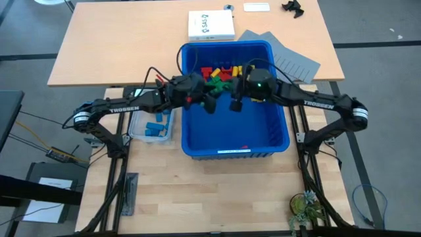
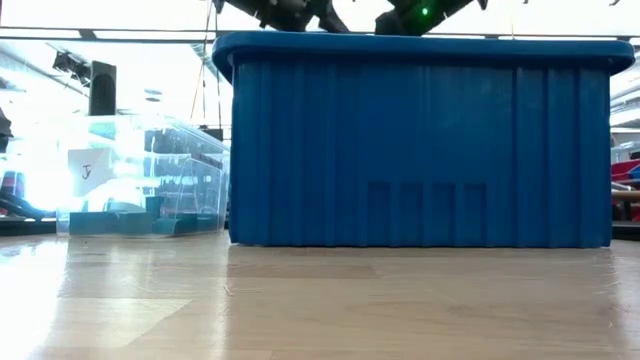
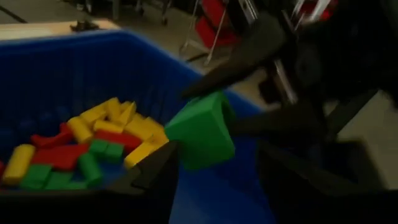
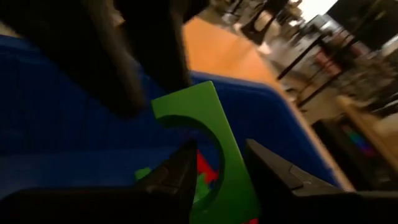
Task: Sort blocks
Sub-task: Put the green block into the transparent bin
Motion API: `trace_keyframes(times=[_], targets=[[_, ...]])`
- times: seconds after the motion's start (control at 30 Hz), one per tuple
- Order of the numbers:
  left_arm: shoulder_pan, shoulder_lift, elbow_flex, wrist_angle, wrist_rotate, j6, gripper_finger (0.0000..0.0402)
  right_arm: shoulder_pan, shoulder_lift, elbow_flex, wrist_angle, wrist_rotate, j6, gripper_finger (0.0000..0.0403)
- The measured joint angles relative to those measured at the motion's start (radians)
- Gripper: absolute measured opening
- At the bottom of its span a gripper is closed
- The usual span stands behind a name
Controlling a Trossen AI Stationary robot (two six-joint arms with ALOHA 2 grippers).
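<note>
Two grippers meet above your blue bin (image 1: 197,141): the right gripper (image 4: 217,163) has its fingers clamped on a green arch block (image 4: 208,146), while the left gripper (image 3: 214,163) has its fingers spread either side of that same block (image 3: 200,129). Below them, red, yellow and green blocks (image 1: 220,72) lie heaped at the bin's far end. Blue blocks (image 1: 156,127) sit in the clear tub (image 1: 135,128) just beside the bin on the tabletop (image 1: 118,46).
</note>
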Motion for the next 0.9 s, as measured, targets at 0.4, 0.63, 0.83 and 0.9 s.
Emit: trace_keyframes(times=[0.4,0.63,0.83,0.9], targets=[[-0.001,-0.001,0.000,0.072,0.001,-0.053,0.0218,0.092,-0.030,0.000,0.043,0.107,-0.046,0.0114],[0.000,-0.001,0.000,0.057,-0.010,-0.027,0.0218,0.112,-0.029,0.000,0.036,0.136,-0.079,0.0114],[0.000,-0.004,0.000,0.037,-0.030,-0.009,0.0218,0.112,-0.028,0.000,0.007,0.160,-0.104,0.0113],[0.000,-0.004,0.000,0.035,-0.031,0.003,0.0218,0.112,-0.028,0.000,0.004,0.161,-0.103,0.0113]])
